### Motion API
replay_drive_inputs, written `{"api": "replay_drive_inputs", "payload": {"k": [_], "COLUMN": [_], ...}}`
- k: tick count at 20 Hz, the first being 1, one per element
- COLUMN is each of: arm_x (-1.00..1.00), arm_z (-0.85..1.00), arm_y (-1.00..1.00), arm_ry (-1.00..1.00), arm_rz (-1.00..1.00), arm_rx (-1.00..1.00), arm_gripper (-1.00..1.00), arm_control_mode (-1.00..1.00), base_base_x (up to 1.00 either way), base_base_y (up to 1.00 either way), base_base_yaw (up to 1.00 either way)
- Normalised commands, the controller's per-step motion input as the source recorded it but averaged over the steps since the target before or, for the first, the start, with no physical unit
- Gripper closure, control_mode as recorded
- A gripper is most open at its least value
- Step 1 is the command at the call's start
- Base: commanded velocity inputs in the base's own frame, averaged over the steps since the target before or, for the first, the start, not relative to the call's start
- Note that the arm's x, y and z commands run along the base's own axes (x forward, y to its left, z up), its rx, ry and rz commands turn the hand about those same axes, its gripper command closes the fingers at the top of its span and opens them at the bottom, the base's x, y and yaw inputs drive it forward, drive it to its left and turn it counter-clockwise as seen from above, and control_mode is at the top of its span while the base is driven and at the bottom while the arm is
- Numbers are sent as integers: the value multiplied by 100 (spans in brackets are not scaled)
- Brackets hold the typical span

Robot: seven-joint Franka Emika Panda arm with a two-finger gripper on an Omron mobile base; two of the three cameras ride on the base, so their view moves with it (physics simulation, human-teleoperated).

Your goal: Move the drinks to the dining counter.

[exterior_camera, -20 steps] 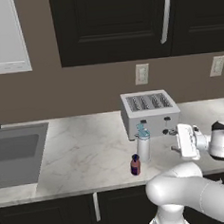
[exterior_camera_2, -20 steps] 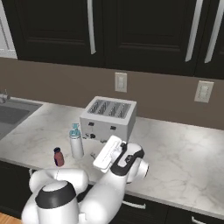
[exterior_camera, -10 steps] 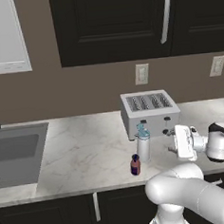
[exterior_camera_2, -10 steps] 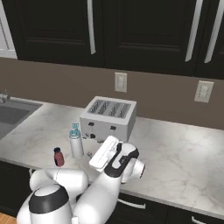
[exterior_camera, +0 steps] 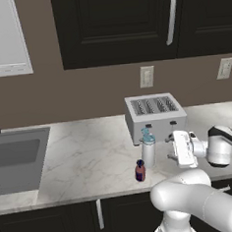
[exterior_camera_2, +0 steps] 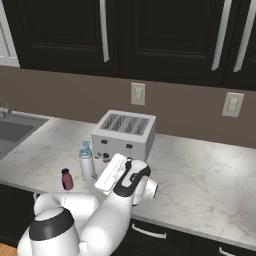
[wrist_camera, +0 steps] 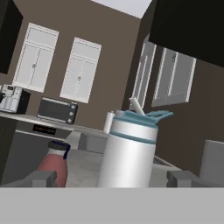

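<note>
Gripper wide open, empty, facing white-grey bottle, red bottle near worktop front edge

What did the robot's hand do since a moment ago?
The gripper slid sideways toward the slim white-grey bottle and now sits close beside it. Its jaws stayed wide open, and nothing was grabbed or let go. The slim bottle, the tiny purple-red bottle and the toaster all stayed where they were on the worktop.
</note>
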Motion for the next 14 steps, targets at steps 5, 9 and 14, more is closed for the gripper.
{"api": "replay_drive_inputs", "payload": {"k": [5, 9, 14], "arm_x": [-1, 0, 0], "arm_z": [0, 0, 0], "arm_y": [7, 17, 32], "arm_ry": [0, 6, 13], "arm_rz": [0, 0, 0], "arm_rx": [0, 0, -2], "arm_gripper": [-100, -100, -100], "arm_control_mode": [-100, -100, -100], "base_base_x": [0, 0, 0], "base_base_y": [0, 0, 0], "base_base_yaw": [0, 0, 0]}}
